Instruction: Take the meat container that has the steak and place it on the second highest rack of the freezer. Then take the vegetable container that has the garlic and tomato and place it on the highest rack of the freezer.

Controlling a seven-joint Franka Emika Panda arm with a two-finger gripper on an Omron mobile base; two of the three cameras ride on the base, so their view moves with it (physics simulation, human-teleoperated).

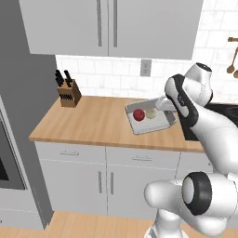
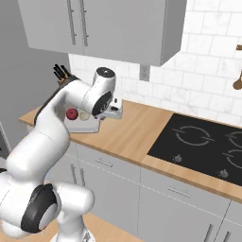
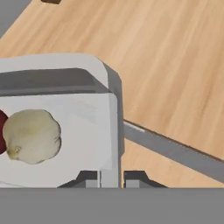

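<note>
The vegetable container [image 1: 148, 128] is a shallow pale grey tray held above the wooden counter, also seen in the right base view [image 2: 88, 126] and the hand view [image 3: 78, 77]. Inside it lie the red tomato [image 1: 138, 114] [image 2: 72, 113] and the pale garlic [image 1: 151, 113] [image 2: 84, 116] [image 3: 33, 135]. My gripper [image 3: 111, 177] [image 2: 115, 111] is shut on the tray's right-hand wall, one fingertip on each side of the rim. That end looks slightly raised, and a thin strip of the cabinet front shows beside it. The meat container, the steak and the freezer are out of view.
A knife block [image 1: 69, 94] [image 2: 60, 72] stands at the back left of the counter [image 1: 93, 123]. A black cooktop [image 2: 203, 142] lies to the right. Upper cabinets [image 1: 107, 25] hang overhead. A black-windowed wall oven [image 1: 6, 160] sits at the far left.
</note>
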